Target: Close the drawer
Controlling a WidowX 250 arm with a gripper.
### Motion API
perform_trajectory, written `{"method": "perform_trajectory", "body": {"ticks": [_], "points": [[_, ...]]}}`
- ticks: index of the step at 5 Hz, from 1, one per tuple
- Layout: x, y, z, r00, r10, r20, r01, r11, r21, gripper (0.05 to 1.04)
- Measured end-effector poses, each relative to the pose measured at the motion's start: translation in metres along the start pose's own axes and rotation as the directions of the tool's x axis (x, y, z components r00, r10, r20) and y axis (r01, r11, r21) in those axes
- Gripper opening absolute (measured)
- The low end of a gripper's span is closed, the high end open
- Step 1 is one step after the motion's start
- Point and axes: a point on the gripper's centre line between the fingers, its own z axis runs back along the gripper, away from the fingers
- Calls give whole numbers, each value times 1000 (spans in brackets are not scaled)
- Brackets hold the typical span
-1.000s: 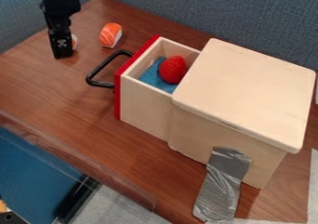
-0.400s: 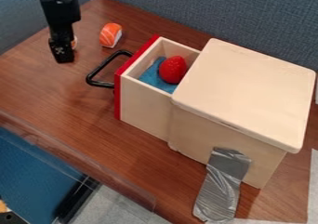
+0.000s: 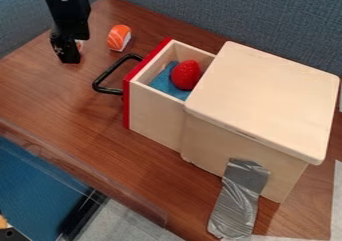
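Observation:
My black gripper hangs at the upper left of the view, to the left of the drawer's handle and apart from it. The drawer stands pulled out of the left side of a light wooden box. Its front edge is red, and a black loop handle sticks out from it toward the left. Inside the drawer a red strawberry lies on a blue cloth.
An orange and white sushi piece lies right of the gripper, and another small object is partly hidden behind it. Silver tape runs from the box to the brown table. Blue-grey partitions stand behind.
Over these frames the gripper has shifted slightly, first down and then a little back up, and its tilt has changed. The drawer and the strawberry have stayed where they were.

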Motion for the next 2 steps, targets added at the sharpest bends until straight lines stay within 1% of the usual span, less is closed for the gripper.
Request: {"method": "perform_trajectory", "body": {"ticks": [1, 2], "points": [[10, -1, -3, 989, -147, 3, 147, 989, -9, 1001], [15, -9, -9, 980, -201, 2, 201, 979, -23, 1001]]}}
